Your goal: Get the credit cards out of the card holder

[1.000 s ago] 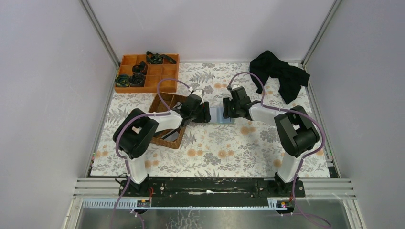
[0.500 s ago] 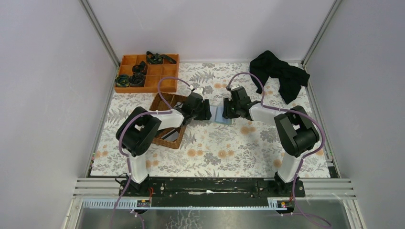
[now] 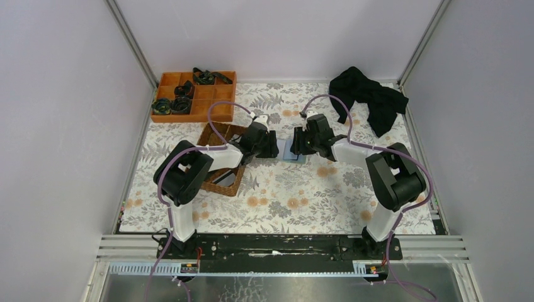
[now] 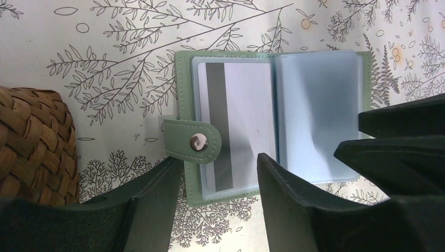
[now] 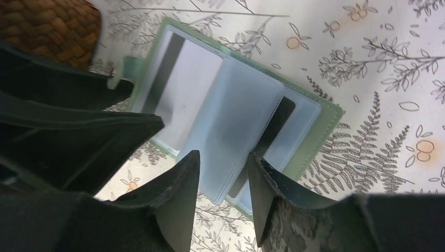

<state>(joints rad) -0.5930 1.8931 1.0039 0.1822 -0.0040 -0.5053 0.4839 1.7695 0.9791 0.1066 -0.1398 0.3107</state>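
The card holder [image 3: 292,151] lies open on the floral cloth between both grippers, green outside [image 4: 183,84] with light blue sleeves. A whitish credit card with a grey stripe [image 4: 246,105] sits in its left sleeve. A dark credit card [image 5: 275,131] shows in the sleeve on the other half [image 5: 320,136]. My left gripper [image 4: 218,168] is open, its fingers straddling the holder's near edge by the snap tab [image 4: 191,143]. My right gripper [image 5: 224,163] is open around the raised loose sleeve pages [image 5: 236,121], with one finger at their edge and the other over them.
A brown wicker basket [image 3: 221,160] stands just left of the left gripper. An orange divided tray [image 3: 195,94] holding dark items sits at the back left. A black cloth [image 3: 370,97] lies at the back right. Walls close in on three sides.
The left gripper edged slightly away from the bases and the right arm's elbow swung a little right. The holder nudged slightly; both grippers stay at it.
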